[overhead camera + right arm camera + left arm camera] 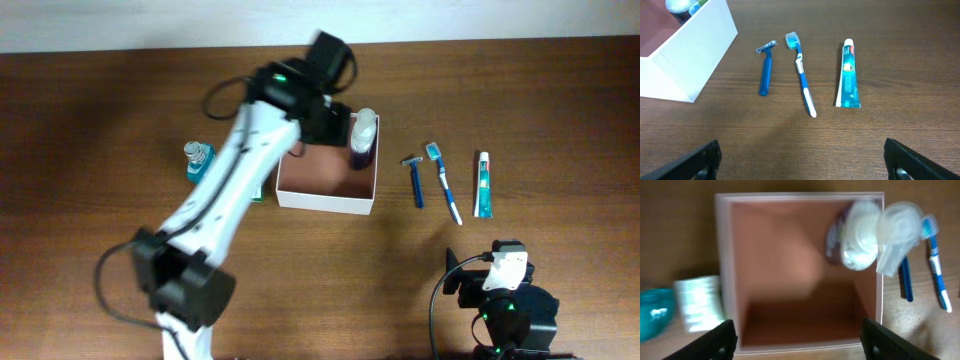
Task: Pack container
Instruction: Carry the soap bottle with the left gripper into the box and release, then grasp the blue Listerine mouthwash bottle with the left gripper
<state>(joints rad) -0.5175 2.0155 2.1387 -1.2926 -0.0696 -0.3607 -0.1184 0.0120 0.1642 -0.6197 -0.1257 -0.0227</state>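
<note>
- Bottle (199,158), small and teal with a clear top, stands a little to the left of the container, right beside the green and white carton.
- Carton (699,302), green and white, lies just beside the container's left wall. From overhead the left arm (225,190) covers most of it.
- Left gripper (797,342) hangs over the container. Its two fingers (722,340) are spread much less wide than the box, with nothing between them.
- Container (325,200), a square, shallow white box with a pinkish-brown inside, sits near the middle of the tabletop, a little toward the far edge. It holds one thing: a purple bottle (362,140) with a whitish cap, upright in the far right corner against the wall. The left wrist view shows its top only as a blur.
- Razor (765,75), toothbrush (802,80) and toothpaste tube (849,75) lie side by side on the wood to the right of the container. They do not touch, and each runs lengthwise from the far edge toward the near edge.
- Right gripper (805,160) sits low by the near edge, toward the right corner. Its fingers are spread wide and hold nothing, and it faces the three loose items.
</note>
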